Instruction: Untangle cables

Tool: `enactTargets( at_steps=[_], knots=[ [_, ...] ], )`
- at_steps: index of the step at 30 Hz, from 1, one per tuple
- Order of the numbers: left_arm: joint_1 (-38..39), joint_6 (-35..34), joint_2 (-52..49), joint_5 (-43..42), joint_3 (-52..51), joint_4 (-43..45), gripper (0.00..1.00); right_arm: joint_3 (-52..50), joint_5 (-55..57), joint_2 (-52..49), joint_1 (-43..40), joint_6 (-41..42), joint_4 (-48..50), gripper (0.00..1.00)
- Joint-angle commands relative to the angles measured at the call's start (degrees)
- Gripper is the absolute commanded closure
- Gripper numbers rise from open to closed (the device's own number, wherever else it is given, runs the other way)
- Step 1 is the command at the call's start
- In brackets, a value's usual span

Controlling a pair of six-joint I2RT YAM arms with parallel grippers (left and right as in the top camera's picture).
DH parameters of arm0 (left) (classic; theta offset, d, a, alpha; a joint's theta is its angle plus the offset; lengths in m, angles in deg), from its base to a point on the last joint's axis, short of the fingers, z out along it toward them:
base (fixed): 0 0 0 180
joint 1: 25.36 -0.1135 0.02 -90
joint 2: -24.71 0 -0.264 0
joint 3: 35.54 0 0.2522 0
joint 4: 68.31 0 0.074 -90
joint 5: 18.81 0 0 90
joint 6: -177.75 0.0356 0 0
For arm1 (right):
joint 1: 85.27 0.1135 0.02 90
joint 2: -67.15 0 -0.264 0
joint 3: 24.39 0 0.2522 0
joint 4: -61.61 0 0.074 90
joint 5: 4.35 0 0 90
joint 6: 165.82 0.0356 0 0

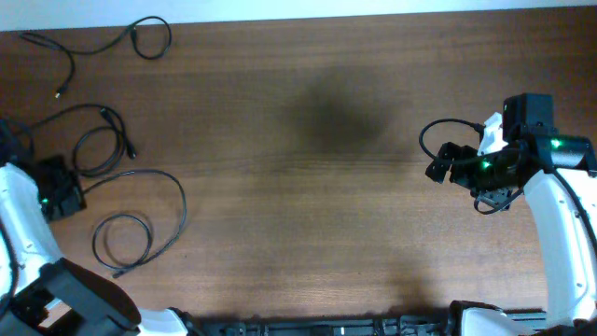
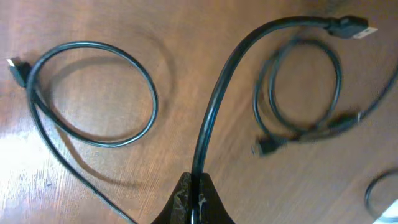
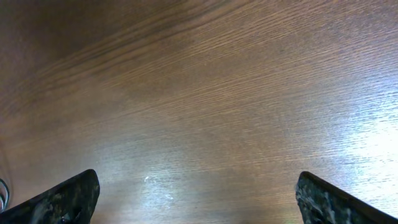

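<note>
Three thin black cables lie apart at the table's left. One [image 1: 170, 37] is at the far left corner. One [image 1: 75, 110] curls into a small loop at mid left. One [image 1: 183, 201] sweeps from my left gripper [image 1: 61, 194] round to a loop near the front. In the left wrist view my left gripper [image 2: 196, 196] is shut on a cable [image 2: 211, 112] whose plug end arcs up to the right. A loop [image 2: 153, 99] lies to its left and another [image 2: 337, 74] to its right. My right gripper [image 1: 440, 163] is open and empty over bare wood [image 3: 199, 199], far from the cables.
The wooden table [image 1: 308, 187] has its far edge along the top of the overhead view. The arm bases stand at the front left and front right corners. The right arm's own black wire loops beside its wrist [image 1: 429, 131].
</note>
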State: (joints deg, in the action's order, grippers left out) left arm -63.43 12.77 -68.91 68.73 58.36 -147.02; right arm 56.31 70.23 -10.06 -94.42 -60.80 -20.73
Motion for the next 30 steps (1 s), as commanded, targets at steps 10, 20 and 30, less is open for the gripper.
enactTargets(
  at_steps=[10, 20, 30],
  knots=[
    [-18.91, -2.80, 0.74, 8.33, -0.17, 15.26, 1.00, -0.17, 0.70, -0.09, -0.24, 0.31, 0.02, 0.02],
    [-20.22, 9.07, 0.42, 9.33, -0.17, 23.65, 1.00, -0.17, 0.70, -0.09, -0.24, 0.31, 0.02, 0.02],
    [-20.24, 3.85, -9.33, 9.77, -0.28, 5.44, 0.96, -0.17, 0.70, -0.09, -0.24, 0.31, 0.02, 0.02]
  ],
)
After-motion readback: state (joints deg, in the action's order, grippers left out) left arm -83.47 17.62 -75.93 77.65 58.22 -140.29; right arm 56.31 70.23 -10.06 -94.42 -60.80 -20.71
